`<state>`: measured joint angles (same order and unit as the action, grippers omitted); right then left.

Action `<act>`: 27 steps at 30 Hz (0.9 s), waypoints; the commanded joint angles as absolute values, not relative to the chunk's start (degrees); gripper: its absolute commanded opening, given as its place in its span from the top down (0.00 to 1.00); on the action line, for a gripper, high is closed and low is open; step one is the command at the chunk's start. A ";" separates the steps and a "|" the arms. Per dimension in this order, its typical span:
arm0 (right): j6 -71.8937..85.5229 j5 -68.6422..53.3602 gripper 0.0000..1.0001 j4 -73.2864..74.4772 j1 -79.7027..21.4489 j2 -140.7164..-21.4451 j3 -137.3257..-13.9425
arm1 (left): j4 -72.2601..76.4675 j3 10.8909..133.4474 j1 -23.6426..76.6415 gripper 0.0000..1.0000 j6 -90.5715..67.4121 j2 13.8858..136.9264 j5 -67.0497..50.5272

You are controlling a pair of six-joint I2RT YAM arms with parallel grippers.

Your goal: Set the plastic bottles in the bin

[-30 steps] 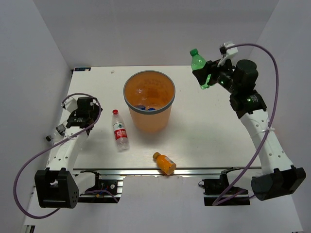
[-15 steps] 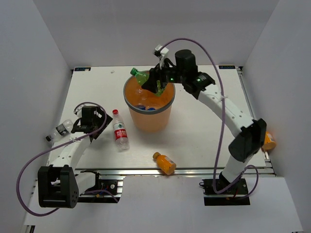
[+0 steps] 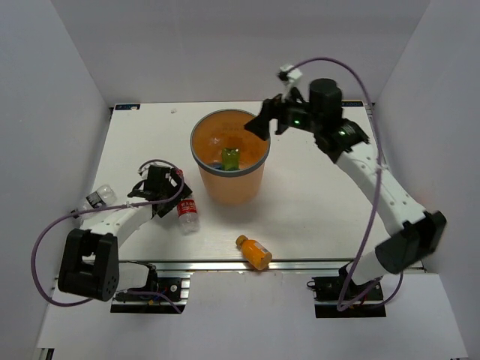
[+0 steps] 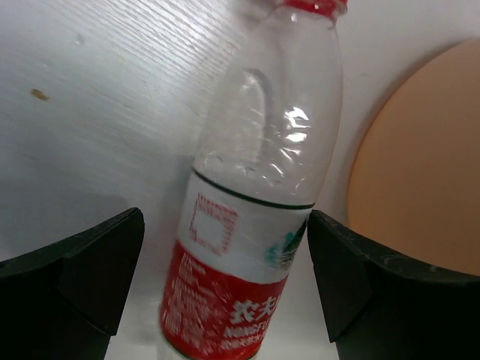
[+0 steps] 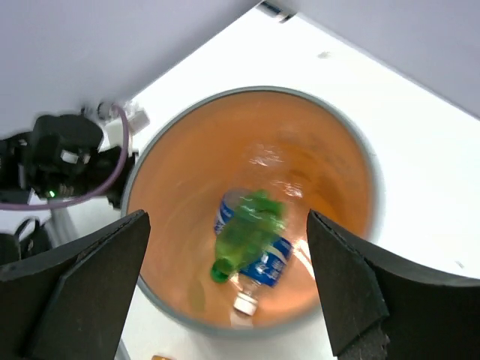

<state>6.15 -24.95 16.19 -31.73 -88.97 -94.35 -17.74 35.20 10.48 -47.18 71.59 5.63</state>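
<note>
The orange bin [image 3: 230,177] stands mid-table. The green bottle [image 3: 229,157] lies blurred inside it [image 5: 251,234], on top of a clear blue-label bottle [image 5: 274,259]. My right gripper [image 3: 261,124] is open and empty, just above the bin's right rim [image 5: 352,150]. The clear red-label bottle [image 3: 185,204] lies left of the bin. My left gripper [image 3: 171,192] is open, its fingers either side of this bottle [image 4: 255,217], apart from it. The orange bottle [image 3: 254,252] lies at the table's near edge.
White walls close in the table on the left, back and right. A metal rail [image 3: 300,262] runs along the near edge. The bin's wall [image 4: 420,165] is close to the right of my left gripper.
My right gripper let go of the green bottle, which dropped into the bin, and drew back to the right. My left gripper moved right until its fingers stand either side of the red-label bottle.
</note>
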 commanded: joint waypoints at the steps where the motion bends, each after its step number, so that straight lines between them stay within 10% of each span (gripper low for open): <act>1: 11.94 -24.78 0.11 7.41 -25.07 -79.65 -85.72 | -18.28 38.05 12.57 0.02 -46.85 74.87 9.14; 12: 18.54 -15.74 0.11 4.66 -15.30 -60.39 -58.82 | -27.67 49.19 12.57 0.49 -48.42 71.82 18.96; 18: 18.90 -15.73 0.11 8.69 -9.94 -60.73 -57.39 | -38.85 66.41 12.04 0.50 -47.12 62.94 32.34; 27: 18.90 -0.28 0.11 15.72 -5.90 -62.31 -56.60 | -14.85 71.53 13.35 0.50 -37.27 62.18 -2.96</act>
